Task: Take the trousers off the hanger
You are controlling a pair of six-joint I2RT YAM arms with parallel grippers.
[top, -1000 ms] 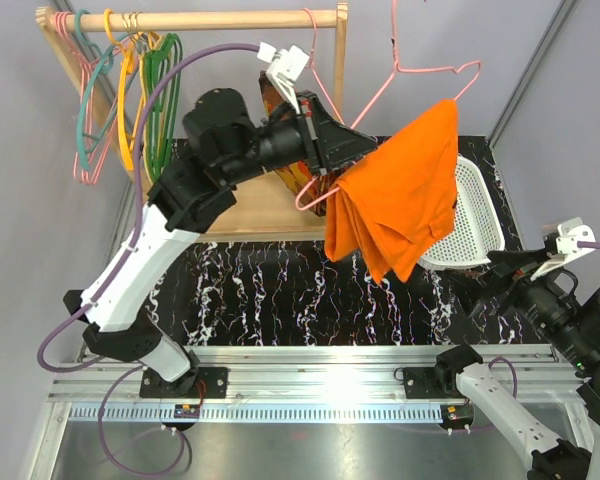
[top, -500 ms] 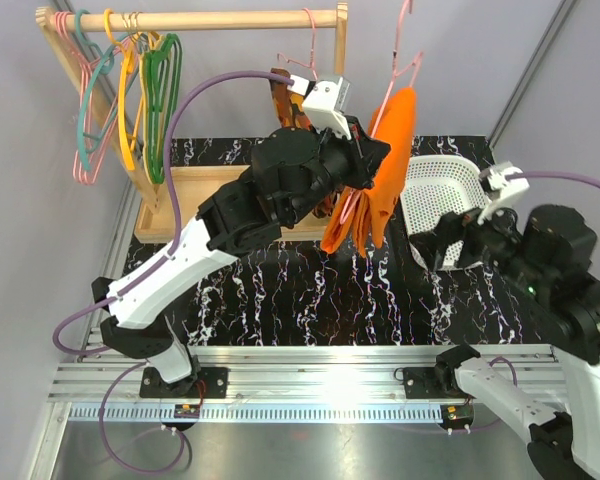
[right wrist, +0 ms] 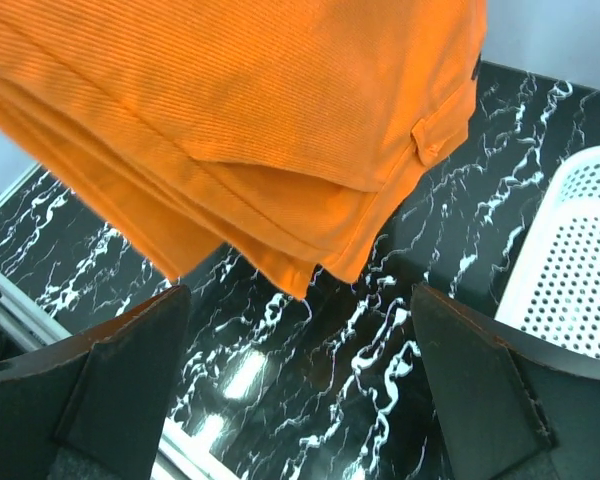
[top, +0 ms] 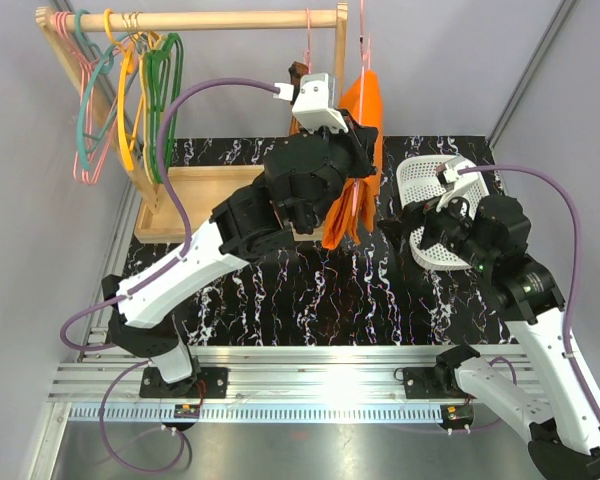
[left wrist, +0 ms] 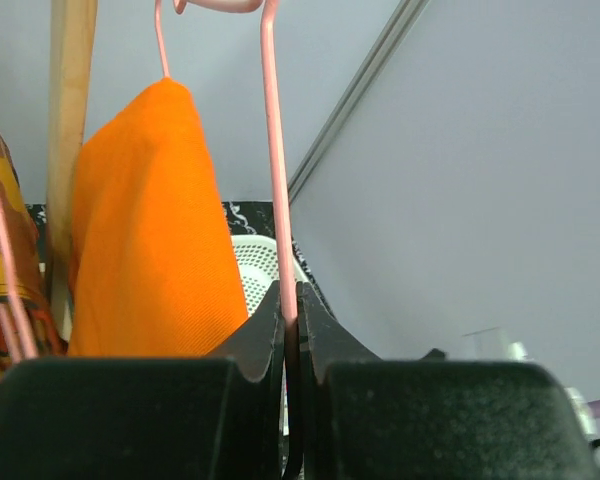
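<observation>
Near the upper middle of the overhead view, the left gripper (left wrist: 290, 300) is clenched on one thin wire of the pale pink hanger (left wrist: 273, 150). In the left wrist view that wire rises straight up from between the shut fingers to the top of the frame. The orange trousers (left wrist: 150, 230) are draped over the hanger and hang folded in the left half of that view, just beside the gripped wire. From above they show as a narrow orange strip hanging below the top of the frame and above the table (top: 280, 290), right of the left arm's wrist. A patterned garment (left wrist: 0, 250) sits at the far left edge of the wrist view, next to the wooden rack (top: 230, 18). Spare hangers (top: 130, 90) cluster at the rack's upper left end. The right gripper (right wrist: 300, 300) stands spread wide and holds nothing. The trousers' lower folds fill the upper part of its view, above and between the two fingers, and neither finger touches the cloth. A white basket (top: 430, 175) lies on the table at the right, near the right arm's wrist.
</observation>
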